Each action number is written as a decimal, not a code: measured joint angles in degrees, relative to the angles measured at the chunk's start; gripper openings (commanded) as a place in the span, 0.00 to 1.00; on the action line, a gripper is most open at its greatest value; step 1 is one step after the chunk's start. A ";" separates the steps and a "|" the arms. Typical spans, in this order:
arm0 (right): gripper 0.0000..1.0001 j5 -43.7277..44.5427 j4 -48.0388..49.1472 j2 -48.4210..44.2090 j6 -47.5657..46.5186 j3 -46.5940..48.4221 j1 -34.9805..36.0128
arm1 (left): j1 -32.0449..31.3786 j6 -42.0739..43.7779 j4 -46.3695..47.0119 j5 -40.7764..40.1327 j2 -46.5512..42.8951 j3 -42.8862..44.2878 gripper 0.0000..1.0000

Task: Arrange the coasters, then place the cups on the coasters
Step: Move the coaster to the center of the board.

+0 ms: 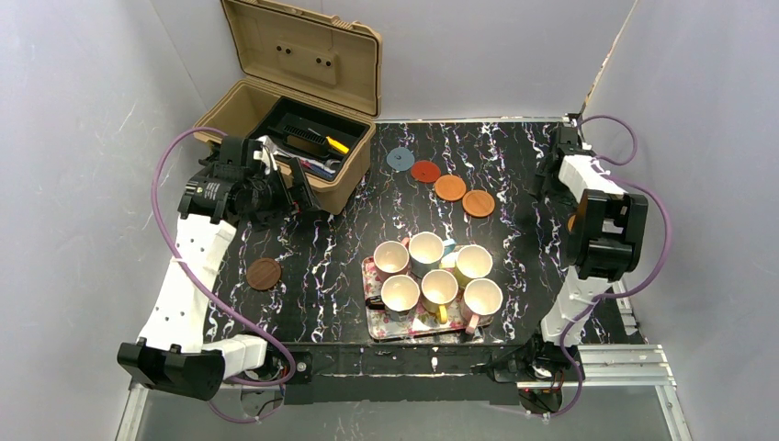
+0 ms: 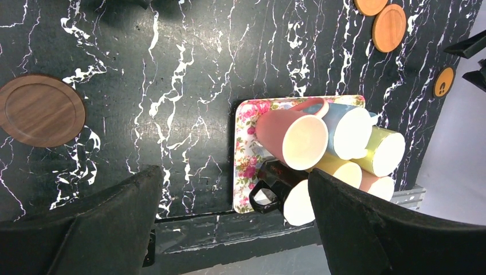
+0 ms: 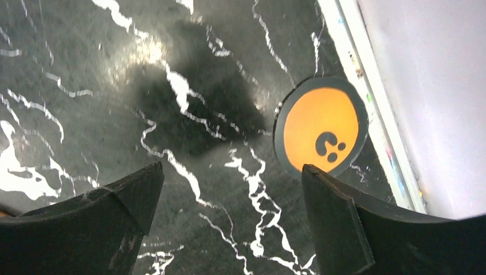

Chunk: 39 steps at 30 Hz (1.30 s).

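Six cups (image 1: 439, 287) stand packed on a floral tray (image 1: 378, 323) near the table's front; the left wrist view shows a pink cup (image 2: 292, 134) and a blue one (image 2: 349, 129). Four coasters lie in a diagonal row at the back: blue-grey (image 1: 400, 159), red (image 1: 425, 171), orange (image 1: 449, 187), orange-brown (image 1: 478, 203). A dark brown coaster (image 1: 264, 274) (image 2: 40, 110) lies at left. A yellow-orange coaster (image 3: 322, 127) with a paw print lies by the right edge. My left gripper (image 1: 301, 188) (image 2: 232, 177) hangs open, high over the table. My right gripper (image 1: 602, 241) (image 3: 232, 169) is open and empty, the yellow-orange coaster just beyond its right finger.
An open tan toolbox (image 1: 294, 119) with tools stands at the back left, close to my left gripper. A white rail (image 3: 367, 86) and a grey wall border the table just right of the yellow-orange coaster. Grey walls enclose the table.
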 measured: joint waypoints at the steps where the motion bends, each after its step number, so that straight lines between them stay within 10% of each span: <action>1: 0.99 -0.20 -0.02 0.57 0.00 0.70 -0.44 | 0.00 -0.02 -0.07 0.00 -0.20 -0.02 0.96; 39: 0.99 -4.17 1.70 10.45 -2.71 7.96 -9.90 | 0.00 -0.07 -1.29 -1.29 -1.14 -0.07 0.96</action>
